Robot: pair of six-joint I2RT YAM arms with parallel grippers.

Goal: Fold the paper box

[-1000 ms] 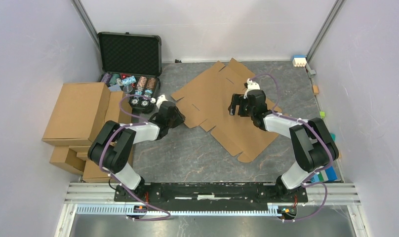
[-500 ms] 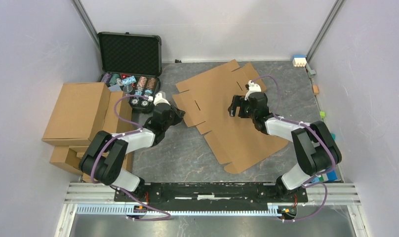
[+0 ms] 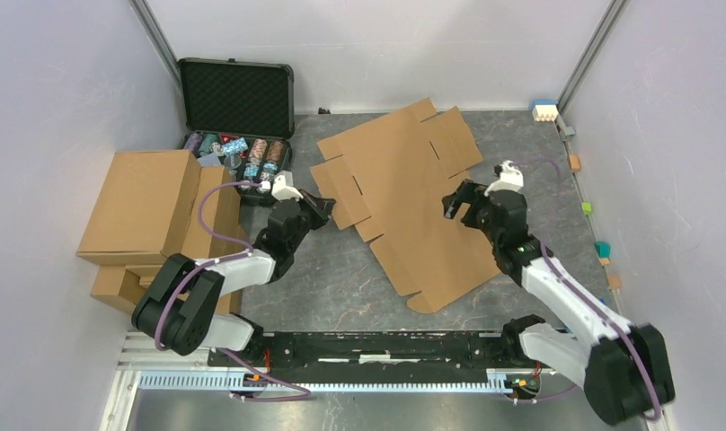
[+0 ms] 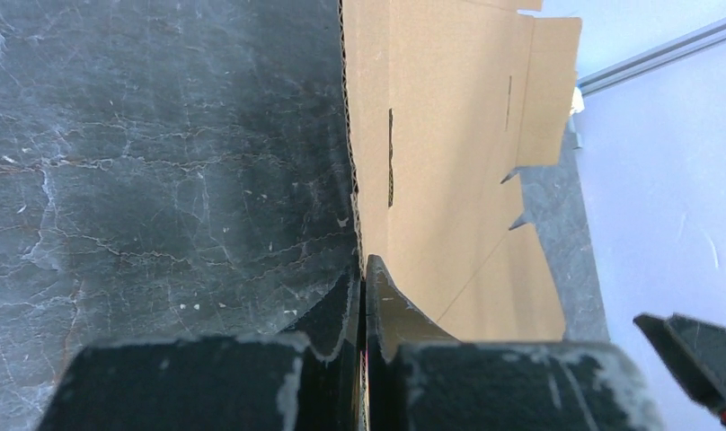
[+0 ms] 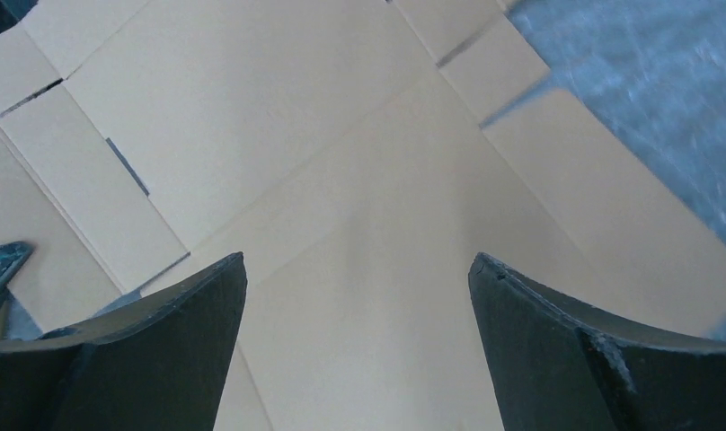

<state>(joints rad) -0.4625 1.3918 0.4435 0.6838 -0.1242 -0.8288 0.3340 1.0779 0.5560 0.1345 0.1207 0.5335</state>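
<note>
- I see the paper box (image 3: 404,189) as an unfolded die-cut cardboard sheet, spread out on the dark marbled tabletop (image 3: 341,269). It lies across the middle and far part of the surface, its long axis running from far left to near right.
- My left end effector (image 4: 364,278) is pinched tight on the sheet's left edge. From the wrist view, the corrugated edge runs straight in between the two closed fingers (image 4: 391,310).
- Beyond that grip I see a flap with a narrow slot cut in it. The gripped edge is lifted off the tabletop.
- My right end effector (image 5: 358,269) is spread wide over the right half of the sheet and holds nothing. The two fingers stand far apart with bare cardboard and its creases between them. The tips do not touch the sheet.
- At the far left stands an open black foam-lined case (image 3: 236,94) with stacks of poker chips (image 3: 256,154) in it.
- A pile of closed brown cartons (image 3: 144,206) stands at the left, just beside the left arm.
- A few small coloured blocks (image 3: 602,249) lie along the right wall.
</note>
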